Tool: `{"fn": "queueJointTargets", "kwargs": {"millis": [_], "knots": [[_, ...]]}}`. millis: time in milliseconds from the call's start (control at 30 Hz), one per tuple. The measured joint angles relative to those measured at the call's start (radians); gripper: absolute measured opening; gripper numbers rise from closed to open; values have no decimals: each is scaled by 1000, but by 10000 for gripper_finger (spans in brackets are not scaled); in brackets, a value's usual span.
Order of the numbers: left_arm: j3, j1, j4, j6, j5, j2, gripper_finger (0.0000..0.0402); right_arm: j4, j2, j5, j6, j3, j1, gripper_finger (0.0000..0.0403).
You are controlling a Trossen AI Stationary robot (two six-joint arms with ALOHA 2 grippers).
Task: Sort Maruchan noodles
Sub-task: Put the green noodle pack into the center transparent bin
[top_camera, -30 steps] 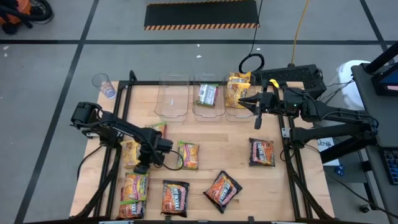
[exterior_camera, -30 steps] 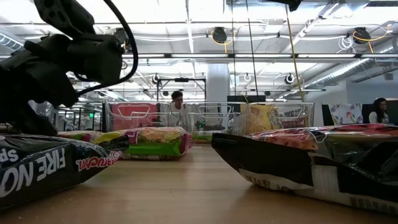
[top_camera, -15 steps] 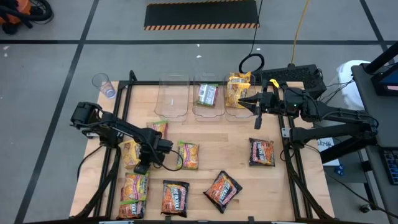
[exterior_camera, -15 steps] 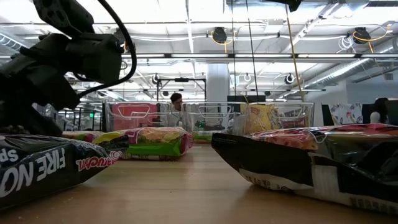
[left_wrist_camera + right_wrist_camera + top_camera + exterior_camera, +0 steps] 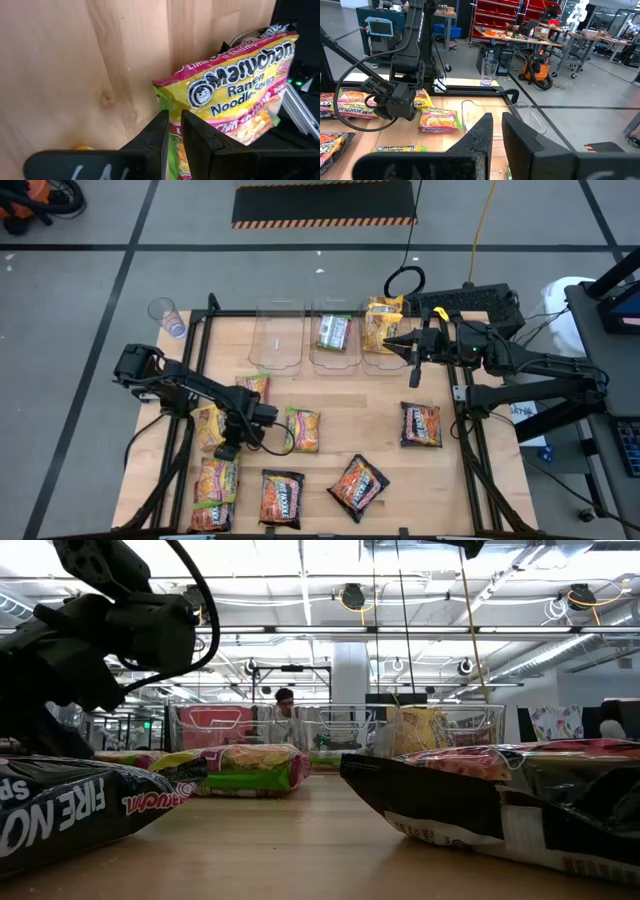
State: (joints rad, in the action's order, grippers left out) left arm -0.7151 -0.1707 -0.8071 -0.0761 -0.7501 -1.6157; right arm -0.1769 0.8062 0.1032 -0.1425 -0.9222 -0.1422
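Maruchan packets lie on the wooden table [image 5: 380,395]. These are yellow [image 5: 210,425], green-edged [image 5: 255,387] [image 5: 303,430], pink-and-yellow [image 5: 215,492] and dark [image 5: 281,497] [image 5: 358,483] [image 5: 421,424]. My left gripper [image 5: 228,450] is slightly open, low over the far end of the pink-and-yellow packet [image 5: 240,85]. In its wrist view the fingertips [image 5: 161,117] stand at that packet's end edge [image 5: 167,97]. My right gripper [image 5: 392,340] is shut and empty, held above the right bin [image 5: 380,330]. My left gripper's slightly open fingers point down at the pink-and-yellow packet's far end edge [image 5: 167,97]. The fingers themselves hide the spot, so I cannot tell whether they touch the packet. The packet lies partly on a dark packet.
Three clear bins stand in a row at the far edge: the left one [image 5: 280,335] shows nothing inside, the middle one [image 5: 335,335] holds a green packet, and the right one holds yellow packets. A clear cup [image 5: 168,315] stands on the table's far left corner. People show in the room behind [image 5: 285,705].
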Motion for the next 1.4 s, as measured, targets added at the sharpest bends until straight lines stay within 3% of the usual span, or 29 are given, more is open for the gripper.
{"fn": "queueJointTargets", "kwargs": {"millis": [300,633,800,1167,1400], "knots": [[0,0,9,6,105,0,56,0,0,0,0,0,0,38],[0,-6,2,28,11,0,56,0,0,0,0,0,0,38],[0,-33,11,-40,10,0,56,0,0,0,0,0,0,38],[0,-77,106,-16,119,0,56,0,0,0,0,0,0,38],[0,-77,106,-1,123,0,56,0,0,0,-3,0,0,38]]}}
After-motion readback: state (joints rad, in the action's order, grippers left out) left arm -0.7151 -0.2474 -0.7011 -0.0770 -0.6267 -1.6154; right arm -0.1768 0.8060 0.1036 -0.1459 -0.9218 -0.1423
